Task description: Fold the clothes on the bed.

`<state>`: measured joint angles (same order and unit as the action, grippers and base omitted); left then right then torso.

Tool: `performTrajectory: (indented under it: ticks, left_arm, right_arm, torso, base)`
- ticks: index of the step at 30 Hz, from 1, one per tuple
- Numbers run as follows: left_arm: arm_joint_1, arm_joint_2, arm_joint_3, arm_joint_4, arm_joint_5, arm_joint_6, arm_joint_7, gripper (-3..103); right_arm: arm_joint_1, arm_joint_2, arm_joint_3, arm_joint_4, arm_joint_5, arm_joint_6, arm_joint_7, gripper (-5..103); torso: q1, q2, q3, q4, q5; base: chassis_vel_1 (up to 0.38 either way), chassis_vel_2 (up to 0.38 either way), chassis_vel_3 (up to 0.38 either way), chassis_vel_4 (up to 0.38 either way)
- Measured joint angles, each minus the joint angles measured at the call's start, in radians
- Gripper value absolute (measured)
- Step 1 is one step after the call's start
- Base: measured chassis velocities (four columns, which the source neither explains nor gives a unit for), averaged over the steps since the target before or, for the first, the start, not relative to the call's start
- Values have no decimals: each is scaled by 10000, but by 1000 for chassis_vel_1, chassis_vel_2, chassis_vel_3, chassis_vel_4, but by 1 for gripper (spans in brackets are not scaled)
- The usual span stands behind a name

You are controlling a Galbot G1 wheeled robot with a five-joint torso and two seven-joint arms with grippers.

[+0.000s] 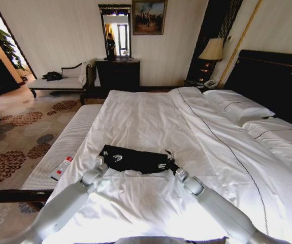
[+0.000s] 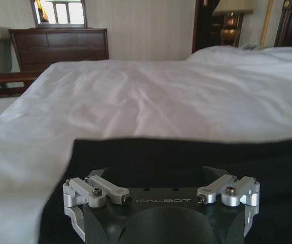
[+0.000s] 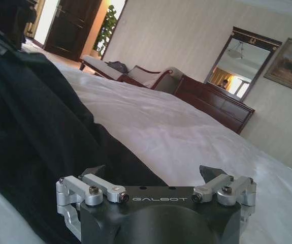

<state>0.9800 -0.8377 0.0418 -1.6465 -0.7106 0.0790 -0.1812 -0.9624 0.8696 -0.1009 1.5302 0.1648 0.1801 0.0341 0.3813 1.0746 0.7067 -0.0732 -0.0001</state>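
Black T-shirt [image 1: 134, 159], bunched into a band, lies on the white bed [image 1: 151, 117] near its foot; left gripper [image 1: 101, 161] and right gripper [image 1: 171, 163], fingers spread, rest at its two ends; a bottle [image 1: 62, 168] lies on the bench [image 1: 64, 145] left

Two pale grey, smooth-shelled arms are showing in the head view, each narrowing through a rounded silver joint to a dark wrist. The left gripper [image 2: 161, 190] is wearing a black body with "GALBOT" lettering, flanked by silver linkage bars with dark screws. The right gripper [image 3: 156, 185] is bearing the same black housing, lettering and silver links.
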Motion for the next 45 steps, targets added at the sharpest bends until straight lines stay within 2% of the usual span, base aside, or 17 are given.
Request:
performTrajectory:
  ticks: [5,8,9,13,14,18,19,22,23,27,28,31,36,38,40,45]
  left_arm:
    - [714,236,-440,-140,252,-94,86,100]
    - [1081,292,-783,-315,309,-116,87,100]
    - [1081,292,-783,-315,309,-116,87,100]
    - [1782,200,-1399,-1208,231,-132,-206,100]
    - [1782,200,-1399,-1208,231,-132,-206,100]
    - [3318,-130,-2552,-2395,542,-282,-391,100]
    - [3318,-130,-2552,-2395,542,-282,-391,100]
    - [4610,-460,-3620,-2992,1036,-530,-386,100]
    - [4610,-460,-3620,-2992,1036,-530,-386,100]
    - [6071,-902,-4799,-3702,1506,-859,-229,100]
    - [6071,-902,-4799,-3702,1506,-859,-229,100]
    - [7229,-1430,-5567,-4303,1782,-1056,-40,100]
    - [8595,-2039,-6324,-5063,1766,-1208,132,100]
    - [9326,-2329,-6787,-5414,1706,-1432,441,100]
    - [9606,-2452,-7012,-5532,1679,-1547,611,100]
    - [10019,-2657,-7370,-5707,1446,-1673,947,100]
  right_arm:
    - [-19,-15,162,426,205,-153,100,100]
    - [12,18,398,843,1092,-485,298,100]
    - [12,18,398,843,1092,-485,298,100]
    - [-289,60,954,1384,3544,-1366,799,100]
    - [-289,60,954,1384,3544,-1366,799,100]
    - [-576,61,1555,2002,6286,-2404,1275,100]
    - [-576,61,1555,2002,6286,-2404,1275,100]
    - [-691,108,1942,2332,7855,-2897,1566,100]
    - [-691,108,1942,2332,7855,-2897,1566,100]
    - [-915,295,2612,2828,9646,-3597,1955,100]
    - [-915,295,2612,2828,9646,-3597,1955,100]
    - [-1171,379,3218,3159,10835,-4058,2184,100]
    - [-1668,415,3903,3532,11456,-4519,2300,100]
    - [-1967,478,4247,3675,11528,-4676,2310,100]
    - [-2079,525,4403,3712,11581,-4764,2325,100]
    - [-2386,881,5083,3808,12074,-5568,2404,100]
  torso:
    - [2,0,0,0,0]
    - [3,0,1,0,0]
    - [3,0,1,0,0]
    - [3,0,1,-5,1]
    - [3,0,1,-5,1]
    - [3,0,1,-4,1]
    - [3,0,1,-4,1]
    - [2,1,0,1,1]
    - [2,1,0,1,1]
    - [2,0,0,-1,3]
    - [2,0,0,-1,3]
    - [2,0,1,0,2]
    - [2,1,0,-3,1]
    - [1,1,0,-2,2]
    - [1,0,0,-3,3]
    - [1,1,0,-1,1]
  base:
    - [0,0,0,0]
    - [0,0,0,0]
    - [0,0,0,0]
    - [0,0,0,0]
    - [0,0,0,0]
    - [0,0,0,0]
    - [0,0,0,0]
    - [0,0,0,0]
    - [0,0,0,0]
    - [0,0,0,0]
    - [0,0,0,0]
    - [0,0,0,0]
    - [0,0,0,0]
    - [0,0,0,0]
    - [0,0,0,0]
    - [0,0,0,0]
